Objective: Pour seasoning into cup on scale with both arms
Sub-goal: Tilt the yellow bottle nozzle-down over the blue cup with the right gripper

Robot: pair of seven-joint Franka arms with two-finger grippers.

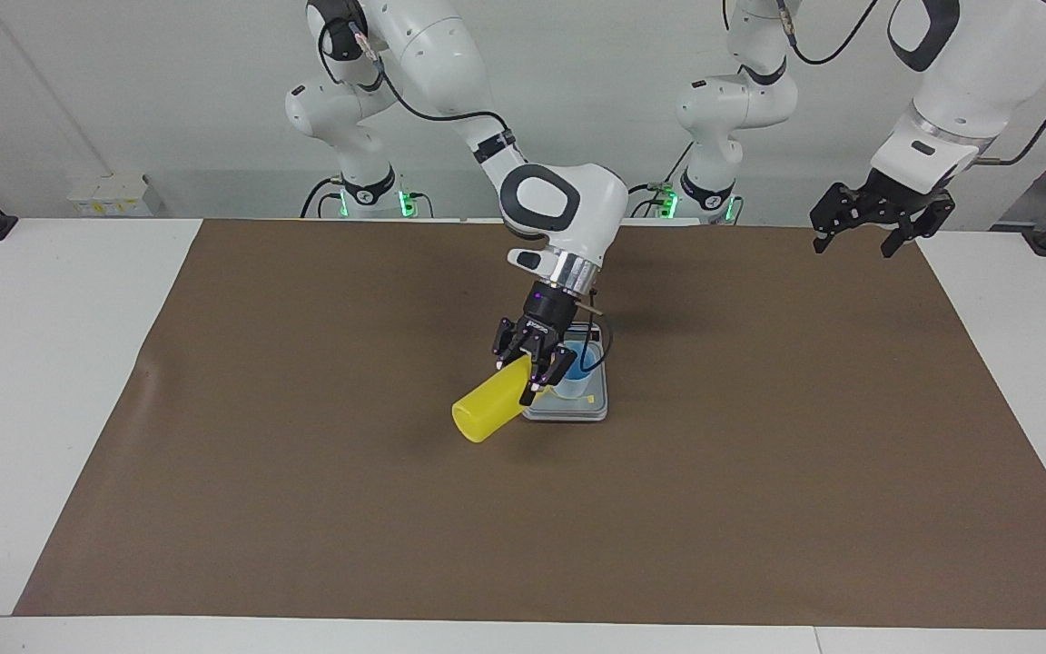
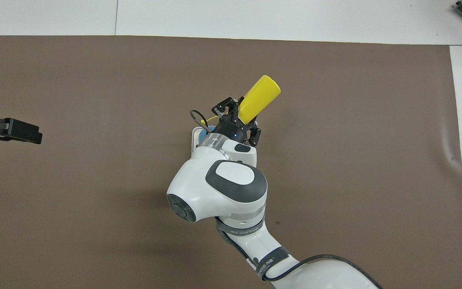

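Note:
My right gripper [image 1: 530,377] [image 2: 242,116] is shut on the yellow seasoning bottle [image 1: 488,411] [image 2: 258,99]. It holds the bottle tipped, nozzle end down toward the light blue cup [image 1: 571,374] [image 2: 208,129]. The cup stands on the silver-grey scale [image 1: 594,407] [image 2: 194,136] in the middle of the brown mat. The bottle's base sticks out over the mat, away from the robots. In the overhead view the right arm hides most of the cup and scale. My left gripper [image 1: 866,227] [image 2: 24,133] waits open in the air at the left arm's end of the table.
A brown mat [image 1: 305,509] covers most of the white table [image 1: 33,363]. A small wrinkle marks the mat at the right arm's end. Nothing else lies on the mat.

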